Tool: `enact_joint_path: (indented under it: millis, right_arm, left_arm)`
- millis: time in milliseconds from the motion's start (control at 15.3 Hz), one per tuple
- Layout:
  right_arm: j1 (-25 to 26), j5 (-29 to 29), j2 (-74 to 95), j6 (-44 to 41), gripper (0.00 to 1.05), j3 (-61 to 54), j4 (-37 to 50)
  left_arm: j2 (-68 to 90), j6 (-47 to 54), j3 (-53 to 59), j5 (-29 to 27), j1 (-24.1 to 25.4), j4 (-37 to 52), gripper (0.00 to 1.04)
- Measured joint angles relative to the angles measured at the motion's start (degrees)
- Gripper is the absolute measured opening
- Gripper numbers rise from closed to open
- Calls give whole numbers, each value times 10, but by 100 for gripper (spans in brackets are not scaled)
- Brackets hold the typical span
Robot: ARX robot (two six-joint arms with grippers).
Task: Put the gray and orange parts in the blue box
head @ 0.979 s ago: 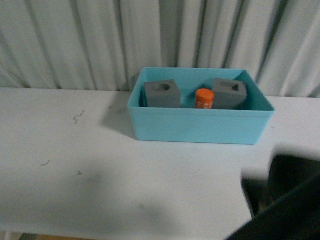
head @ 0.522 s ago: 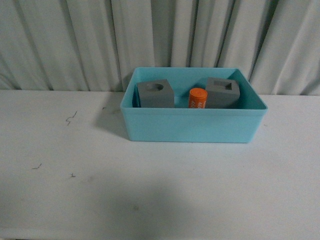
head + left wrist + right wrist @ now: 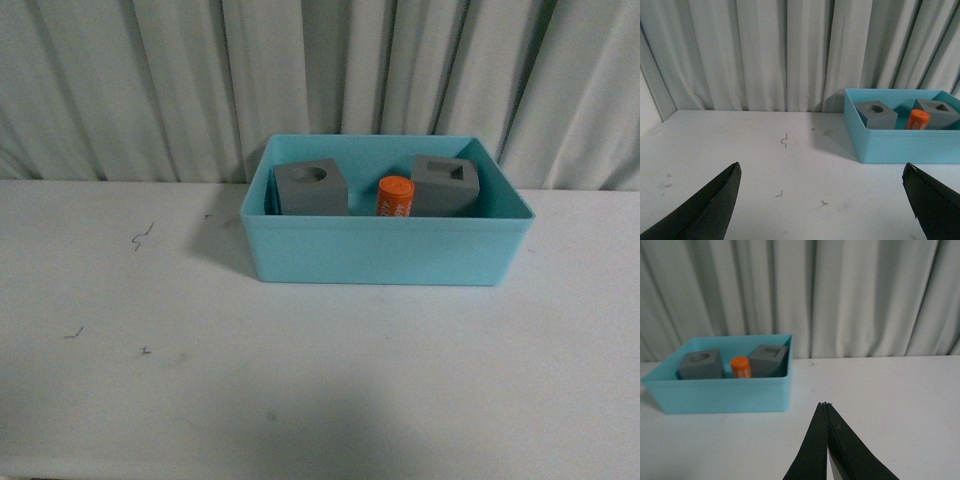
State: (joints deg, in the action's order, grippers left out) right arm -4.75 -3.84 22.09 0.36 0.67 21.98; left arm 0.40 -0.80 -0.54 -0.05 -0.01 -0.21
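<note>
The blue box [image 3: 385, 250] sits on the white table [image 3: 200, 380] by the curtain [image 3: 150, 90], and all three parts are inside it: the gray cube with the round hole [image 3: 311, 189], the orange cylinder [image 3: 395, 196] in the middle, and the gray cube with the square hole [image 3: 446, 185]. The left gripper [image 3: 822, 210] has its two fingers spread wide apart and holds nothing. The right gripper [image 3: 825, 407] has its fingers pressed together with nothing between them, and both grippers are well away from the box.
</note>
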Motion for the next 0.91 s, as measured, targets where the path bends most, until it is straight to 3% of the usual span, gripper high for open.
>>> enact_joint_path:
  millis: [65, 522, 653, 914]
  right_arm:
    - [52, 28, -33, 0, 2, 0, -31]
    - [48, 38, -118, 0, 2, 0, -116]
    - [48, 38, -188, 0, 2, 0, -218]
    - [48, 38, -219, 0, 2, 2, -212]
  left_arm:
    - [0, 0, 0, 0, 0, 0, 98]
    - [0, 0, 0, 0, 0, 0, 98]
    - [0, 0, 0, 0, 0, 0, 98]
    - [0, 0, 0, 0, 0, 0, 98]
